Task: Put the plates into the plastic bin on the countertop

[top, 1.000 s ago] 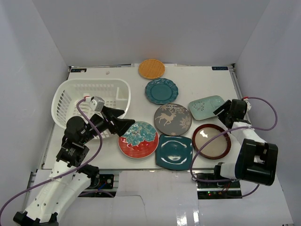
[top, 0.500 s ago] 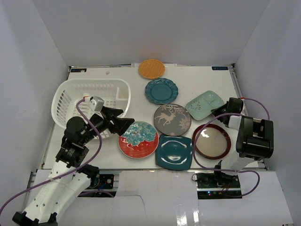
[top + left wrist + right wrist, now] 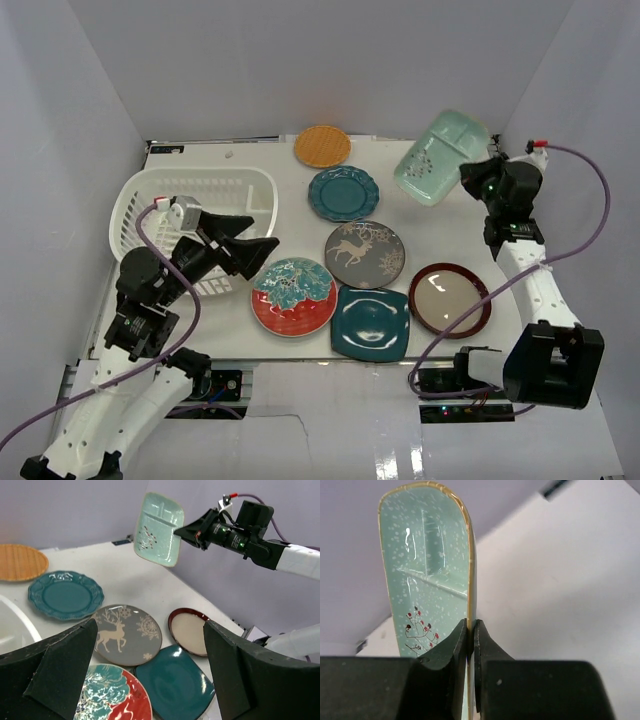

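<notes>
Aqua plate [image 3: 438,157] in right gripper [image 3: 469,177]

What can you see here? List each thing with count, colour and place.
basket: one, white, table's left side
woven plate: one, orange, far edge
scalloped plate: one, teal, mid-table
deer plate: one, grey, centre
floral plate: one, red-rimmed, near the basket
square plate: one, dark teal, near edge
cream plate: one, maroon-rimmed, near right
aqua plate: one, pale, held aloft far right
table: one, white, underneath
left gripper: one, black, open by the basket
right gripper: one, black, shut on the aqua plate
</notes>
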Available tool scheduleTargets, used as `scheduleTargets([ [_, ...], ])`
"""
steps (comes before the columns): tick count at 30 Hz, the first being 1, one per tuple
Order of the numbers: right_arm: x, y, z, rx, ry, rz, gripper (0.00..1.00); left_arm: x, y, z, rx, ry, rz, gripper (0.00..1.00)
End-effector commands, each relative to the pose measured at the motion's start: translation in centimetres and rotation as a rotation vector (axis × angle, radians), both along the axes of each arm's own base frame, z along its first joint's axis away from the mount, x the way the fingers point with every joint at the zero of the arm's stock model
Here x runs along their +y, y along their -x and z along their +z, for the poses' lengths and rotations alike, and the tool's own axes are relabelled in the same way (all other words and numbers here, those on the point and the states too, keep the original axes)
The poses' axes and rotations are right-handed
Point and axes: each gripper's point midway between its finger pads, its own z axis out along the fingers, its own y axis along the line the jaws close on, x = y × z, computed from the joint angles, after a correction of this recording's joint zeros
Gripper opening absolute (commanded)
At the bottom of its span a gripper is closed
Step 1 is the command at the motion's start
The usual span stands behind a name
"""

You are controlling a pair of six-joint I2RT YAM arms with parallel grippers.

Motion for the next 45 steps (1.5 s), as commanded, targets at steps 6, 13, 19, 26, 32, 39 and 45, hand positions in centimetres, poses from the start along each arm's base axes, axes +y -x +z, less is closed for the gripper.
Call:
scheduleTargets([
  [6,23.6,1.1,17.7,-0.413,0.031,0.601,0.08,2.7,1.9,6.9,-0.130,0.140,0.101,0.98],
  [13,42.2,2.1,18.1,-0.419,0.109,0.930,0.08,5.4,3.5,10.9,-0.207,0.212,0.197,0.98],
  [19,53.5,2.4,14.6,-0.411,0.200,1.033,0.08,5.5,3.6,10.9,-0.194,0.207,0.202,0.98],
  [26,58.9,2.0,5.9,-0.397,0.306,1.018,0.08,5.1,3.0,9.2,-0.139,0.196,0.196,0.98],
  [32,60.6,2.9,1.5,-0.348,0.338,1.035,0.21,5.3,2.0,6.5,-0.054,0.179,0.235,0.98],
  [39,59.6,3.4,4.1,-0.378,0.323,1.001,0.72,6.4,0.3,-1.3,0.215,0.105,0.361,0.98],
  [45,54.1,5.6,11.4,-0.449,0.284,1.006,0.68,6.1,0.8,-6.3,0.434,0.063,0.371,0.92],
])
